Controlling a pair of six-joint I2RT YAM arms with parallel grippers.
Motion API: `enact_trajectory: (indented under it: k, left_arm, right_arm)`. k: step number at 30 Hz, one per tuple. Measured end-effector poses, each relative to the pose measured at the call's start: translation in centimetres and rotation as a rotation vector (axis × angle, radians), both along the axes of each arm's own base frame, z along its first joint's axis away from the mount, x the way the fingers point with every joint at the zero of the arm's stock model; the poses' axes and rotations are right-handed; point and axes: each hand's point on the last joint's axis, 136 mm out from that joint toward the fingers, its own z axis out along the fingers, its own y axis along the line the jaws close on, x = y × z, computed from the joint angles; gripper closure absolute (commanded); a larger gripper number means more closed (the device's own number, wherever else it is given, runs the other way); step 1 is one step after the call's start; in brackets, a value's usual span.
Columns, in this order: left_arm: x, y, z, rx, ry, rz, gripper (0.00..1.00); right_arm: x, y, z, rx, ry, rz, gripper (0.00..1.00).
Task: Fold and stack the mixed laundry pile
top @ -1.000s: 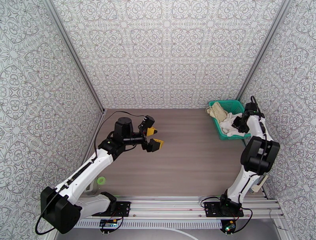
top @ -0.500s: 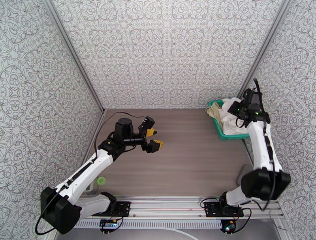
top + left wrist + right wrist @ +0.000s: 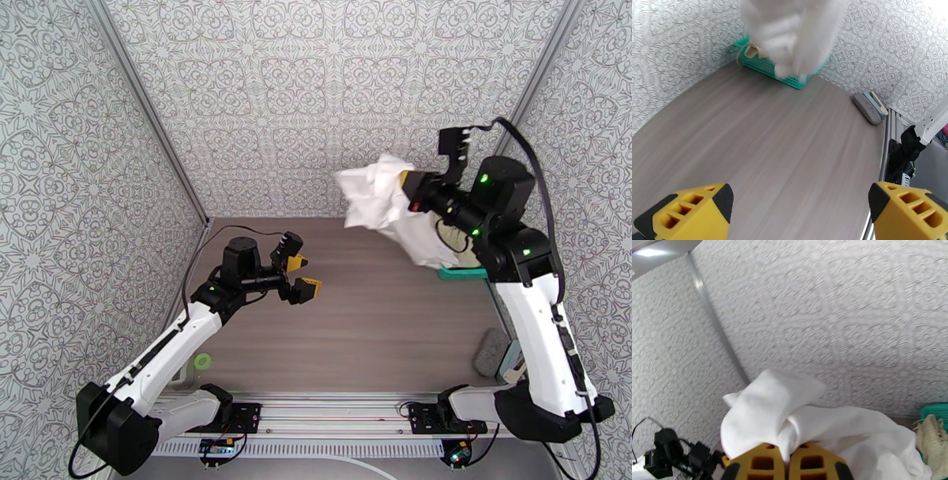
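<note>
My right arm stands tall from its base at the near right corner, the upper link rising steeply and the wrist bent over so that it points leftward, high above the counter (image 3: pixel 355 324). My right claw (image 3: pixel 408 183) is pressed together on a bunch of the white T-shirt (image 3: pixel 383 204); from my right wrist I see the two yellow fingers (image 3: pixel 758 465) side by side with a fold of white cloth pinched between them. The T-shirt hangs crumpled in the air from that grip, clear of the counter, its lower part draping down in front of the green mesh basket (image 3: pixel 464 272) at the far right corner. From my left wrist the shirt (image 3: pixel 794 35) shows as a blurred white mass over the basket (image 3: pixel 766 65).

The beige shorts (image 3: pixel 930 433) lie in the basket, a bit of them hanging over its rim (image 3: pixel 750 49).

My left arm reaches low and forward from the near left corner, elbow raised, wrist turned toward the right. My left claw (image 3: pixel 302 276) hangs over the left half of the counter with its fingers spread wide and nothing between them.

A grey block (image 3: pixel 491 353) sits by the right edge of the counter, and a small green ring (image 3: pixel 202 361) near the left edge.
</note>
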Motion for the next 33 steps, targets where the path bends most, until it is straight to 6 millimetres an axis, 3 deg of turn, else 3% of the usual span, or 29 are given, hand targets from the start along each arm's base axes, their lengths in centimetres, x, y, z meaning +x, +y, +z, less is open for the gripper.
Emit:
enact_trajectory:
  k: [2, 4, 5, 7, 8, 10, 12, 15, 16, 18, 20, 22, 24, 26, 28, 31, 33]
  left_arm:
    - [0.4, 0.6, 0.1, 0.001, -0.003, 0.026, 0.11]
    - [0.7, 1.3, 0.6, 0.010, -0.023, 0.077, 0.11]
    - [0.8, 1.7, 1.0, 0.012, -0.034, 0.108, 0.11]
    - [0.9, 2.6, 1.8, 0.014, -0.051, 0.172, 0.10]
    - [1.0, 3.1, 2.2, 0.012, -0.057, 0.207, 0.10]
    - [0.9, 4.0, 2.5, 0.010, -0.060, 0.266, 0.09]
    - [0.8, 4.5, 1.7, 0.019, -0.037, 0.314, 0.09]
    - [0.9, 4.4, -1.3, 0.069, 0.050, 0.358, 0.17]
    - [0.9, 4.2, -2.7, 0.093, 0.092, 0.369, 0.21]
    - [1.3, 3.8, -5.3, 0.138, 0.166, 0.387, 0.27]
    - [2.0, 3.6, -8.4, 0.196, 0.252, 0.418, 0.32]
    - [2.7, 3.5, -11.6, 0.256, 0.329, 0.448, 0.35]
    - [3.3, 3.3, -14.7, 0.324, 0.388, 0.469, 0.35]
    - [3.4, 3.0, -17.8, 0.400, 0.432, 0.480, 0.31]
    - [3.6, 2.9, -20.0, 0.457, 0.460, 0.489, 0.26]
    - [4.4, 2.8, -22.0, 0.503, 0.477, 0.506, 0.25]
    - [5.4, 2.7, -22.8, 0.513, 0.475, 0.522, 0.32]
  right_arm:
    - [2.2, 2.5, -3.9, -0.033, 0.085, 0.022, 1.00]
    - [5.6, 5.5, -10.2, -0.087, 0.212, 0.037, 1.00]
    - [7.4, 7.0, -14.2, -0.125, 0.288, 0.043, 0.75]
    - [9.6, 9.2, -21.7, -0.197, 0.432, 0.049, 0.41]
    - [10.1, 9.9, -25.3, -0.233, 0.499, 0.054, 0.30]
    - [10.2, 10.7, -30.3, -0.286, 0.600, 0.062, 0.21]
    - [9.2, 10.6, -32.3, -0.317, 0.654, 0.065, 0.20]
    - [8.1, 8.8, -31.0, -0.323, 0.649, 0.030, 0.20]
    - [7.5, 7.3, -30.1, -0.313, 0.648, 0.003, 0.21]
    - [6.4, 3.4, -28.9, -0.269, 0.654, -0.066, 0.23]
    - [5.1, -2.3, -28.8, -0.205, 0.689, -0.182, 0.26]
    - [3.6, -8.2, -30.2, -0.136, 0.745, -0.316, 0.29]
    - [1.6, -11.8, -33.2, -0.089, 0.825, -0.410, 0.29]
    - [-0.8, -12.9, -37.1, -0.075, 0.933, -0.443, 0.29]
    - [-2.7, -12.4, -40.2, -0.066, 1.022, -0.433, 0.32]
    - [-4.2, -11.6, -43.0, -0.043, 1.101, -0.415, 0.34]
    - [-4.1, -10.9, -44.2, -0.030, 1.118, -0.406, 0.39]
